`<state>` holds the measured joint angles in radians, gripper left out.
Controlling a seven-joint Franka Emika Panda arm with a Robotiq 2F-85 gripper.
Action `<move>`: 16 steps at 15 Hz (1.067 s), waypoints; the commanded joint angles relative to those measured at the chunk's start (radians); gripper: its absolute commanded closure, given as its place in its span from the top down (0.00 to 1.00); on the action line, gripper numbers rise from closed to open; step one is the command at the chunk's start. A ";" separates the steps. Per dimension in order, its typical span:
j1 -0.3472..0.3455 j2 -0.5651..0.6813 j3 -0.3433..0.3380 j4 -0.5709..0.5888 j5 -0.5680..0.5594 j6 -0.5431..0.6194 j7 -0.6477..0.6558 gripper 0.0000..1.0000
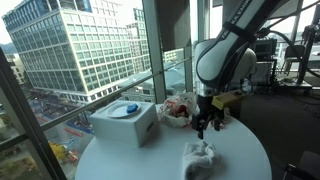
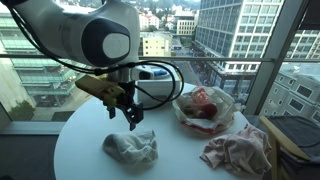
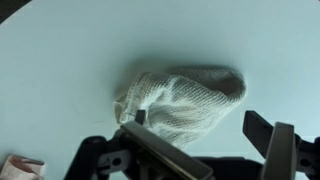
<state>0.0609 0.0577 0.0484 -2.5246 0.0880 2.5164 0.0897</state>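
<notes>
My gripper [image 1: 207, 124] [image 2: 131, 120] hangs open a little above the round white table [image 1: 243, 150] [image 2: 82, 150], holding nothing. Just under and in front of it lies a crumpled white knitted cloth [image 1: 199, 158] [image 2: 131, 148]. In the wrist view the cloth [image 3: 185, 100] fills the middle. One dark fingertip [image 3: 140, 117] sits over the cloth's edge and the other stands apart at the right, over bare table. The gripper [image 3: 200, 125] does not touch the cloth as far as I can see.
A crumpled white plastic bag with red things inside stands near the window. A pink cloth [image 2: 237, 150] [image 3: 18, 167] lies beside it. A white box [image 1: 124, 122] with a blue object [image 1: 129, 109] on top stands on the table. Glass windows run close behind.
</notes>
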 commanded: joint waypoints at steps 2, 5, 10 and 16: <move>-0.007 0.230 -0.042 0.170 -0.077 0.019 0.106 1.00; -0.020 0.295 -0.067 0.195 -0.051 0.018 0.113 1.00; -0.060 0.364 -0.067 0.173 -0.009 0.116 0.069 1.00; -0.088 0.449 -0.049 0.191 0.023 0.171 0.018 0.75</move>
<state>-0.0124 0.4730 -0.0144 -2.3519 0.0905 2.6582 0.1398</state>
